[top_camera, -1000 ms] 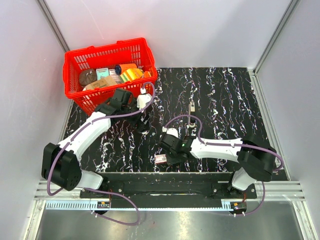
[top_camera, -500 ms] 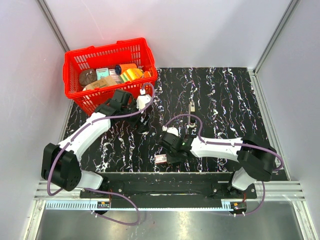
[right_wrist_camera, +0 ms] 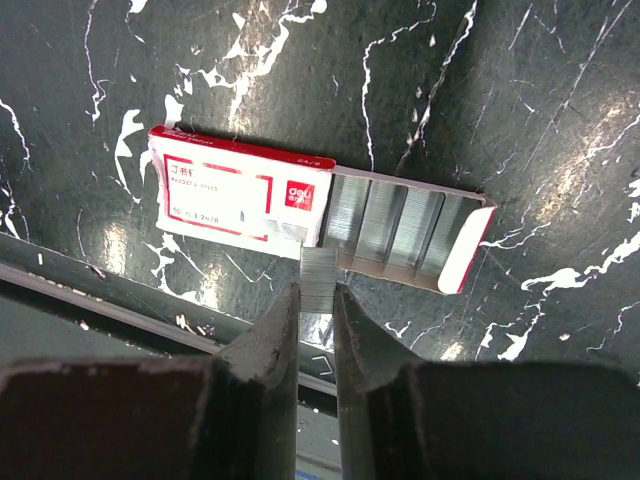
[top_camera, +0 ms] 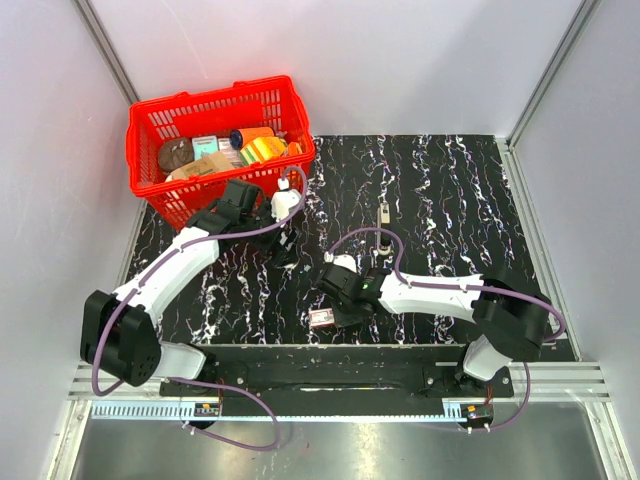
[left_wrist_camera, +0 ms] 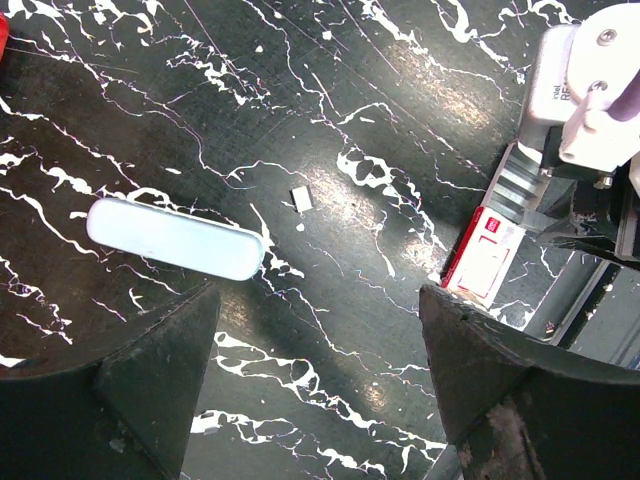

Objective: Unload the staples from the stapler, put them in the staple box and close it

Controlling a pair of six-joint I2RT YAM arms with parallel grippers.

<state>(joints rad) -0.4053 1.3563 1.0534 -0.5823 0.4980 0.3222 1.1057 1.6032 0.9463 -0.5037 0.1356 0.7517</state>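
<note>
The stapler (left_wrist_camera: pixel 175 238) lies flat on the black marbled table, pale blue top up, left of and beyond my left fingers; I cannot make it out in the top view. My left gripper (left_wrist_camera: pixel 320 300) (top_camera: pixel 284 250) is open and empty above bare table. My right gripper (right_wrist_camera: pixel 317 290) (top_camera: pixel 332 305) is shut on a short strip of staples (right_wrist_camera: pixel 318 268) and holds it over the near edge of the white-and-red staple box (right_wrist_camera: pixel 240 195) (top_camera: pixel 322 318). The box's tray (right_wrist_camera: pixel 405 225) is slid open and holds rows of staples.
A red basket (top_camera: pixel 200 100) full of items stands at the back left, close to the left arm. A small slim object (top_camera: pixel 383 213) lies mid-table behind the right arm. A tiny white fragment (left_wrist_camera: pixel 301 198) lies near the stapler. The table's front rail (right_wrist_camera: pixel 110 285) runs just below the box.
Almost nothing has changed. Both arms have drifted only slightly, and the right gripper stays shut over the box.
</note>
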